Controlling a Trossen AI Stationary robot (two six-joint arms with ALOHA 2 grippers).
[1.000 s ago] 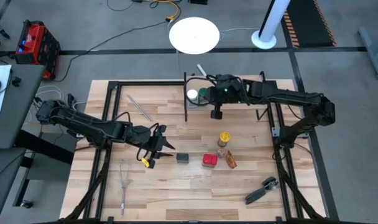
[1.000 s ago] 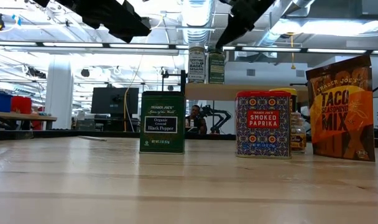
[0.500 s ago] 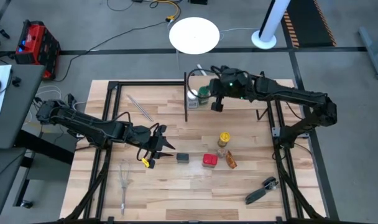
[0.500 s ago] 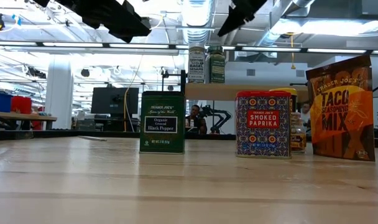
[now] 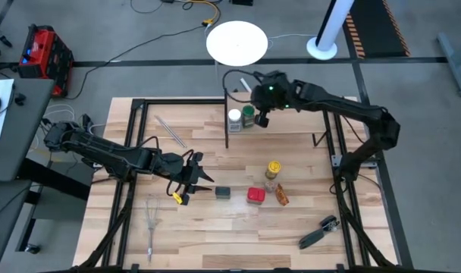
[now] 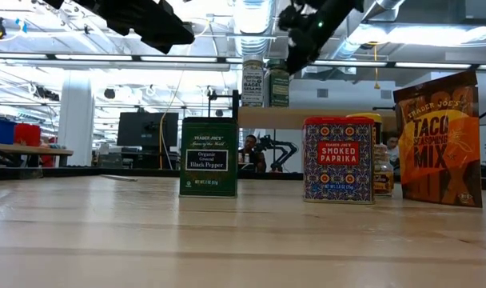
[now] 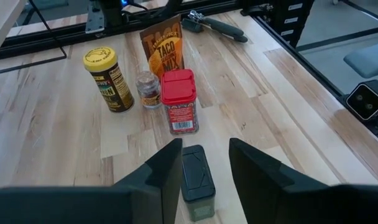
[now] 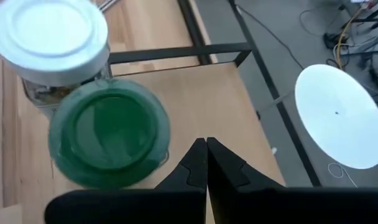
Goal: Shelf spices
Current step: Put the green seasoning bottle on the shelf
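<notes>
White cap (image 8: 49, 31) on one jar, deep green cap (image 8: 108, 134) on its neighbour, both over the shelf's pale tan board (image 8: 207, 106) framed by thin black posts. On the light, streaky wood-plank table (image 7: 52, 130): a dark green square tin (image 6: 209, 157) with a white label panel, a red tin (image 7: 178, 102) with a red lid whose face shows blue-and-red patterned borders, an orange packet (image 6: 437, 140) with black lettering, a yellow-capped jar (image 7: 108, 79) wearing a dark label, a small clear jar (image 7: 148, 89) with reddish-brown contents. Black fingers (image 7: 161, 177) frame the tin. Black-handled tool (image 5: 319, 231) and silver whisk (image 5: 151, 220) nearby.
</notes>
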